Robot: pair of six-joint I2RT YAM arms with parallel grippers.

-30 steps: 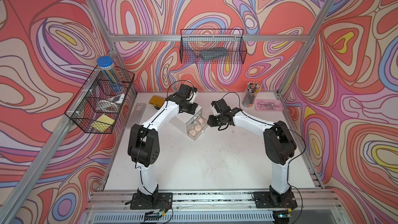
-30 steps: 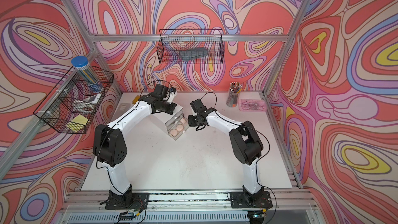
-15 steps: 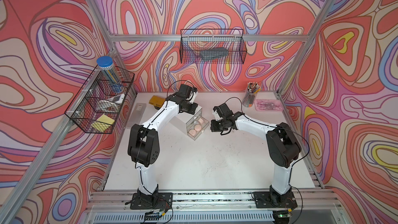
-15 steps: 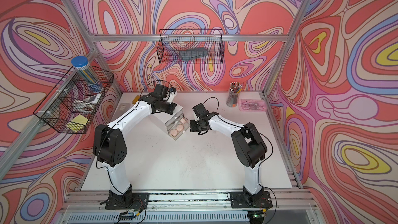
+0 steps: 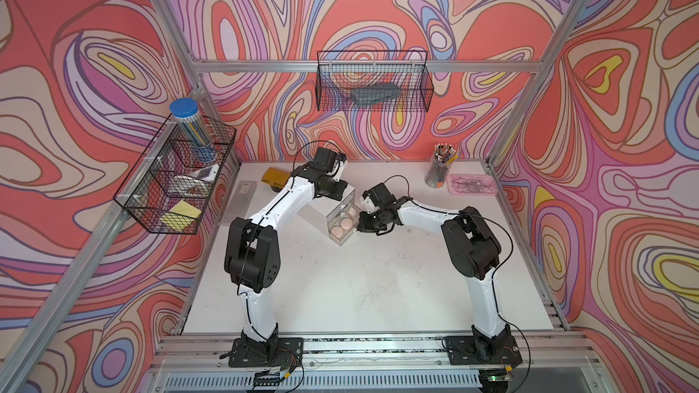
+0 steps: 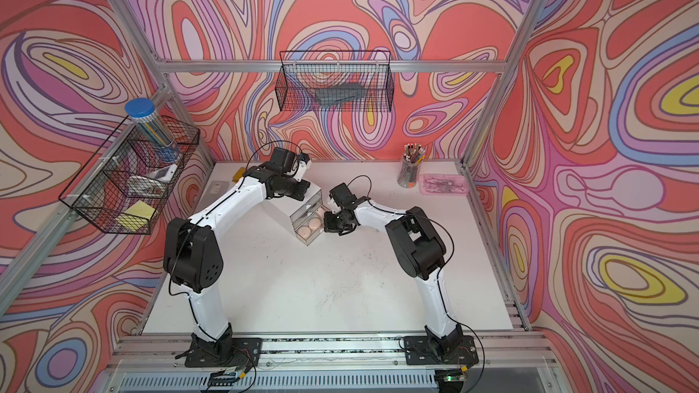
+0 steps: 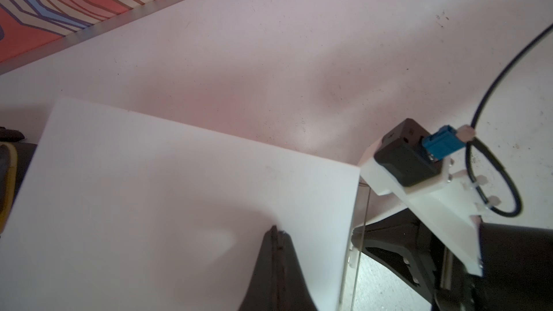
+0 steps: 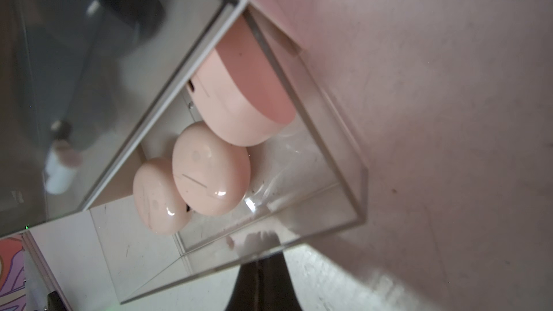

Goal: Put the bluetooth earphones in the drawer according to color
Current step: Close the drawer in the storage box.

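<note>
The drawer (image 5: 316,217) is a white cabinet at the table's back middle, also seen in a top view (image 6: 283,210). Its lowest clear drawer (image 5: 343,239) is pulled out. Three pale pink bluetooth earphones lie inside: two side by side (image 8: 209,175) (image 8: 158,198), the third (image 8: 242,97) tilted behind them. They show in both top views (image 5: 345,225) (image 6: 312,224). My right gripper (image 8: 266,257) is shut and empty, tips against the drawer's clear front wall (image 8: 299,234). My left gripper (image 7: 276,230) is shut, tip resting on the cabinet's white top (image 7: 179,189).
A pencil cup (image 5: 438,172) and a pink tray (image 5: 472,185) stand at the back right. A frosted flat box (image 5: 244,198) and a yellow-brown item (image 5: 274,179) lie at the back left. Wire baskets (image 5: 177,175) (image 5: 372,85) hang on the walls.
My right gripper has shut and come in from the right of the open drawer to its front wall. The left arm has stayed on the cabinet.
</note>
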